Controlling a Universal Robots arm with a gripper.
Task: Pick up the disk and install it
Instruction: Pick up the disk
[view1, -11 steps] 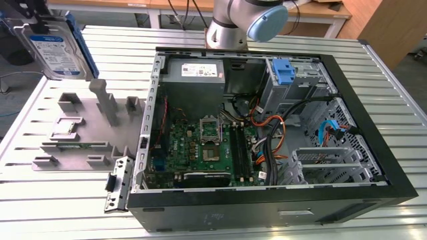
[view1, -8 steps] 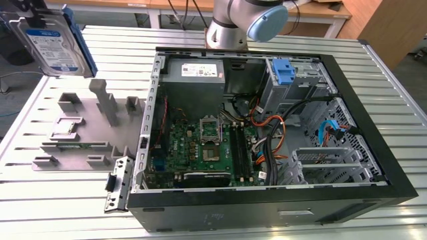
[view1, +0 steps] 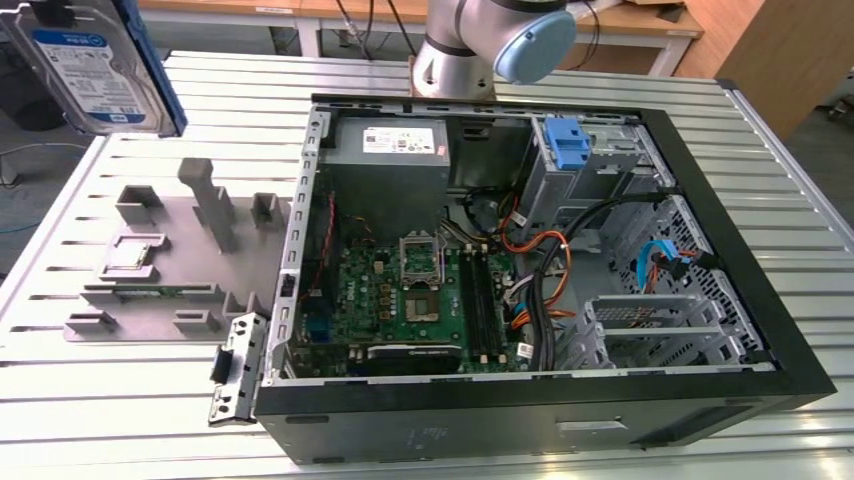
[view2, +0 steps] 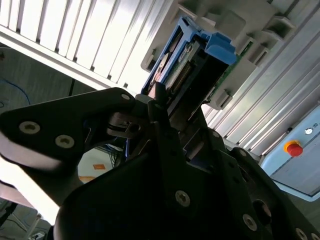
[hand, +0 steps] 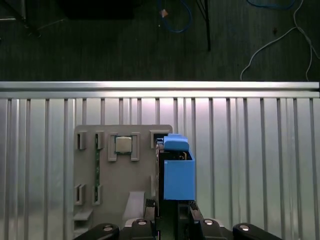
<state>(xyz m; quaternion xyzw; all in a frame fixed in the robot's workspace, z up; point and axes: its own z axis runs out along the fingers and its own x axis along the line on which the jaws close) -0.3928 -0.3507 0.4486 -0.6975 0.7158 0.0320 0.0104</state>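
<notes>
Gripper (hand: 172, 210) clamped on disk (view1: 96, 80), held up over grey tray (view1: 174, 265) at exterior view's left (pickup done); install in PC case (view1: 747, 285) not yet done.

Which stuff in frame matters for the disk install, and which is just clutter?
Job: disk, held in the gripper; open computer case.
Not needed: grey fixture tray; processor chip on it; power supply and upright blue bracket inside the case.
</notes>
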